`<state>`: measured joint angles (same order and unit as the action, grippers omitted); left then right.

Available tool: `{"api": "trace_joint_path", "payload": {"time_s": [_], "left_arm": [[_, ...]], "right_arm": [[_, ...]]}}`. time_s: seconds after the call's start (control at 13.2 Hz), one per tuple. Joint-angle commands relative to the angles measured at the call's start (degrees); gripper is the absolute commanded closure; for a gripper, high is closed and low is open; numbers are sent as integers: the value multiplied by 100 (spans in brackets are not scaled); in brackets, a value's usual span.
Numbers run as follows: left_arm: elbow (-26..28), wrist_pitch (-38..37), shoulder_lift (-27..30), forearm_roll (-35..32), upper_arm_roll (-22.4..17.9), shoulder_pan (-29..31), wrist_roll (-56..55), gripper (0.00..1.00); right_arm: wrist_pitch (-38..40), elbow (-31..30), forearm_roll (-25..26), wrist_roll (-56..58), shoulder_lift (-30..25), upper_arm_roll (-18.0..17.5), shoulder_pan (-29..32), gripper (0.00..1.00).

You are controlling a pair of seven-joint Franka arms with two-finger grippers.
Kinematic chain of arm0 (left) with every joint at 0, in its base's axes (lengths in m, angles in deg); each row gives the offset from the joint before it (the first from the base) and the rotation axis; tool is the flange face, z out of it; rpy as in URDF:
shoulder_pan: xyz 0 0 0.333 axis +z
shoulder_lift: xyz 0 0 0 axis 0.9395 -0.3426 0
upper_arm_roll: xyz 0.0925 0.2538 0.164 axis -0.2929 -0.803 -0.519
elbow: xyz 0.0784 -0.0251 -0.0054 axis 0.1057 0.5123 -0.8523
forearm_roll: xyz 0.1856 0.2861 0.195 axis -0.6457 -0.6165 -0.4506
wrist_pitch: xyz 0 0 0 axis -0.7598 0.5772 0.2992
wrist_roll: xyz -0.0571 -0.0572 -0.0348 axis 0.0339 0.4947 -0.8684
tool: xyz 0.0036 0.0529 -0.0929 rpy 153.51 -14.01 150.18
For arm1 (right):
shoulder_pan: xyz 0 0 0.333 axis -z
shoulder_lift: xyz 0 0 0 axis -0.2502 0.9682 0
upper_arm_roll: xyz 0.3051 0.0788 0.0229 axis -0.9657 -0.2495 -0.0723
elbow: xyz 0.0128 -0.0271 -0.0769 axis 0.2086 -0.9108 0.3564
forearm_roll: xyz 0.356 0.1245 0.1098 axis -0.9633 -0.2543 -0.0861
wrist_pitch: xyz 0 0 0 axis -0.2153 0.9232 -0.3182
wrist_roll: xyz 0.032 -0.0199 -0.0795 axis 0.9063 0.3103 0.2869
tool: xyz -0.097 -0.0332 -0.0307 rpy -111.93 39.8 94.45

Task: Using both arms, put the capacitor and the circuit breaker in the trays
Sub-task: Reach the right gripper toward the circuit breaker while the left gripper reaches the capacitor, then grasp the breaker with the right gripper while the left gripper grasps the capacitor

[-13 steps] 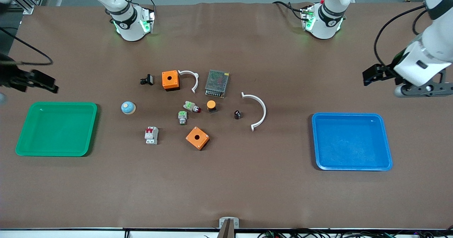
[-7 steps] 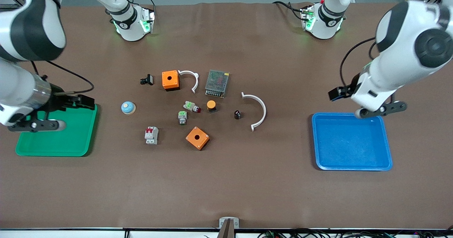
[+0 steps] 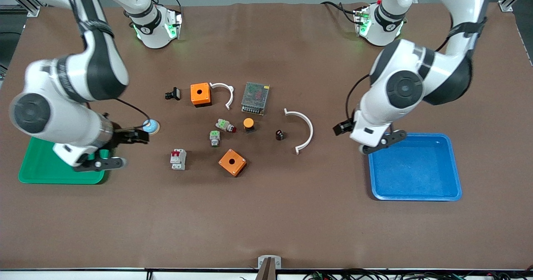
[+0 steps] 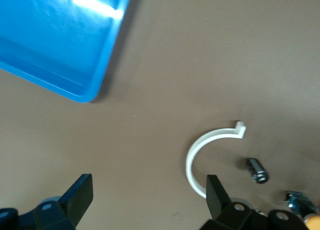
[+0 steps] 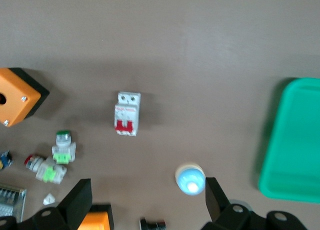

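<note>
Blue tray (image 3: 414, 167) at left arm's end of table; green tray (image 3: 41, 167) at right arm's end. Left gripper (image 4: 150, 202) over bare table beside blue tray, fingers spread, holding nothing. Right gripper (image 5: 145, 205) over table beside green tray, fingers spread, holding nothing. Circuit breaker (image 3: 178, 159) on table, nearer camera than blue-domed button (image 3: 150, 126). Capacitor (image 3: 279, 135) on table just beside white curved clip (image 3: 302, 130).

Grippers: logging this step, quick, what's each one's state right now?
Left gripper: open, empty, over the table beside the blue tray.
Right gripper: open, empty, over the table beside the green tray.
</note>
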<state>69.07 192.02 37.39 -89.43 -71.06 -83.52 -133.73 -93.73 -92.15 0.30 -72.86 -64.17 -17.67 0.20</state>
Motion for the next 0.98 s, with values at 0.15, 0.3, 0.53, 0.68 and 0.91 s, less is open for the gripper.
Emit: {"api": "trace_joint_path", "payload": {"time_s": [0.15, 0.3, 0.53, 0.68, 0.91], "left_arm": [[-50, 887, -667, 4, -24, -656, -1461, 1], [-59, 1344, -1002, 3, -33, -963, -2024, 4], [-94, 1907, -1494, -172, -41, -1351, -2693, 12], [-94, 2181, -1688, -338, -76, -1570, -3036, 17], [-130, 2584, -1926, -445, -85, -1738, -3406, 23]], "right_arm": [[-1759, -1283, -78, -340, 45, 16, -285, 0], [-1927, -1284, -261, -340, 291, 16, -329, 0], [-2296, -1398, -412, -340, 582, 25, -443, 0], [-2358, -1390, -412, -340, 670, 25, -443, 10], [-2666, -1381, -412, -331, 889, 25, -417, 26]]}}
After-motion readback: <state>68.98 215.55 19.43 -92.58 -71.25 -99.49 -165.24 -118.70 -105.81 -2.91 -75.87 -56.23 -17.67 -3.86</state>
